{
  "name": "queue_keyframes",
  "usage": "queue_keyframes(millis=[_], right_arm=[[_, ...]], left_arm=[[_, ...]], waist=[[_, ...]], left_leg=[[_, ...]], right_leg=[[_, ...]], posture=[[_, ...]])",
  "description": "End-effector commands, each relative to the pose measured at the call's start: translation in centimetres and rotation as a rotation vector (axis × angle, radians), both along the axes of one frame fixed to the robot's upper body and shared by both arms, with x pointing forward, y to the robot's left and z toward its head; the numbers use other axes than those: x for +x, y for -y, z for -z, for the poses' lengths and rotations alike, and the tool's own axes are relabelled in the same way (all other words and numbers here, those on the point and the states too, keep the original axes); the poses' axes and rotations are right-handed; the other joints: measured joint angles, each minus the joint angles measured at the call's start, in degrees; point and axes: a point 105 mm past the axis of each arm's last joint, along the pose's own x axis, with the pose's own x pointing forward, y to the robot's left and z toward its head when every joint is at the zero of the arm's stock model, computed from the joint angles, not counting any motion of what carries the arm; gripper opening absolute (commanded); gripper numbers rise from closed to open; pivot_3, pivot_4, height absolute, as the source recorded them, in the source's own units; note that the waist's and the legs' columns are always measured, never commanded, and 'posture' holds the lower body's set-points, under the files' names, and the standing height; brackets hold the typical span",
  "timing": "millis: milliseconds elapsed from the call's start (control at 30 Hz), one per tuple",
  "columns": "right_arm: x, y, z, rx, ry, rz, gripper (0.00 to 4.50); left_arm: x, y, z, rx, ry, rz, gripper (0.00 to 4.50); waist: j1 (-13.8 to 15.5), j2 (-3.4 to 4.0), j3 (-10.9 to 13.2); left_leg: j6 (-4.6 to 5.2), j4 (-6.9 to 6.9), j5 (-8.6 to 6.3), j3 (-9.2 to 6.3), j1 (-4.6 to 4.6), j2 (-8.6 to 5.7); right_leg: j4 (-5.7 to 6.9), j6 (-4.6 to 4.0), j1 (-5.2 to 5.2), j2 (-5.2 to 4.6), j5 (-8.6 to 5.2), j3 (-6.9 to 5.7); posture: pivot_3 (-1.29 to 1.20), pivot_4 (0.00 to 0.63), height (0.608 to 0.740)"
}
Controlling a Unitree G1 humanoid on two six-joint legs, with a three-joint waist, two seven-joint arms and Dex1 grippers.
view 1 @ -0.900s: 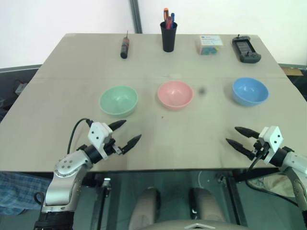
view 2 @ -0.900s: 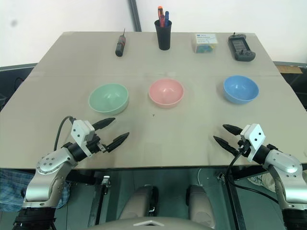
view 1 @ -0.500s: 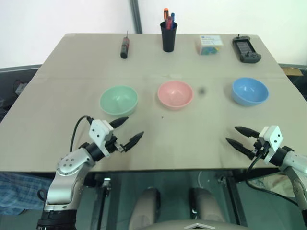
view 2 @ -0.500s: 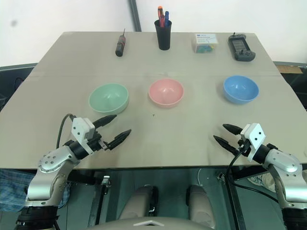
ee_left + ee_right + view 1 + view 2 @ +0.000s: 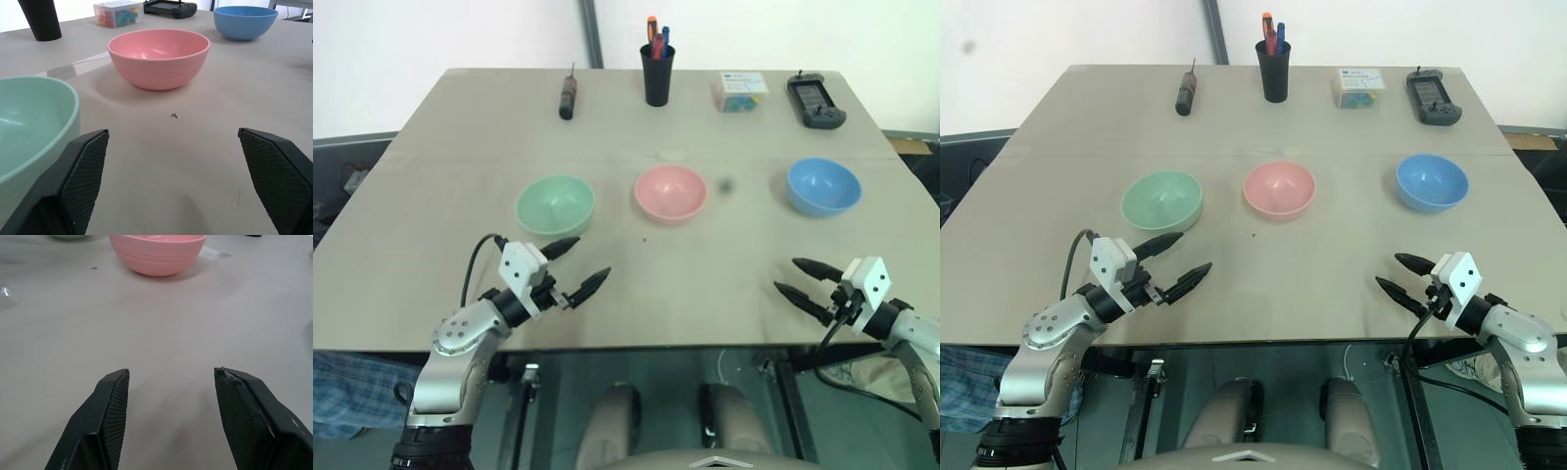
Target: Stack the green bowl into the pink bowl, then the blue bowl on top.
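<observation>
Head views: the round mint-green plastic bowl [image 5: 555, 205] sits just beyond the left gripper's [image 5: 576, 265] spread fingers; the right gripper's [image 5: 792, 277] fingers are spread too, empty, the round sky-blue plastic bowl [image 5: 823, 186] beyond them. Left wrist view: the round pale pink plastic bowl [image 5: 159, 58] lies ahead on the bench [image 5: 186, 161], nothing between. Right wrist view: bare bench between the fingers.

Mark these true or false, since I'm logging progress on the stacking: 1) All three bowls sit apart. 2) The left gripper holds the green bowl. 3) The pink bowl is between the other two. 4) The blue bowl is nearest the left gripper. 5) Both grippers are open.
1) True: green bowl, pink bowl and blue bowl stand apart.
2) False: the left gripper is empty, just short of it.
3) True.
4) False: it lies nearer the right gripper.
5) True.
</observation>
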Motion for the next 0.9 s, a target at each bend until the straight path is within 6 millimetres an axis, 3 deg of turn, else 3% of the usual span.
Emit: queue_keyframes(millis=[33, 400, 633, 900], right_arm=[[0.5, -0.7, -1.9, -0.028, 0.067, -0.032, 2.91], [4.3, -3.6, -3.7, -0.317, 0.111, -0.168, 2.91], [7.7, -7.2, -5.7, -0.475, 0.197, -0.250, 2.91], [11.7, -11.4, -7.0, -0.508, 0.201, -0.287, 2.91]], left_arm=[[-0.3, 0.7, -1.8, -0.057, 0.060, 0.032, 4.50], [-0.4, 1.2, -3.6, -0.194, 0.107, 0.011, 4.50], [-0.5, 0.8, -4.0, -0.222, 0.120, -0.053, 4.50], [-1.5, 0.3, -3.9, -0.216, 0.130, -0.112, 4.50]], waist=[[-0.03, 0.00, 0.00], [-0.25, 0.01, 0.01], [-0.24, -0.01, 0.01], [-0.27, 0.01, 0.05]], left_leg=[[0.00, 0.00, 0.00, -0.01, 0.00, 0.00], [0.00, 0.01, 0.00, 0.00, 0.01, -0.01], [0.00, 0.01, 0.00, -0.01, 0.00, -0.03], [0.00, -0.01, 0.00, -0.03, -0.07, -0.06]], right_leg=[[0.00, 0.00, 0.00, 0.00, 0.00, 0.00], [0.01, 0.00, -0.01, 0.01, 0.01, 0.03], [0.01, 0.03, -0.02, 0.01, 0.03, 0.02], [-0.01, 0.16, -0.07, -0.01, 0.12, 0.00]], posture=[[0.00, 0.150, 0.740], [0.00, 0.150, 0.740], [0.00, 0.150, 0.740], [0.00, 0.150, 0.740]])
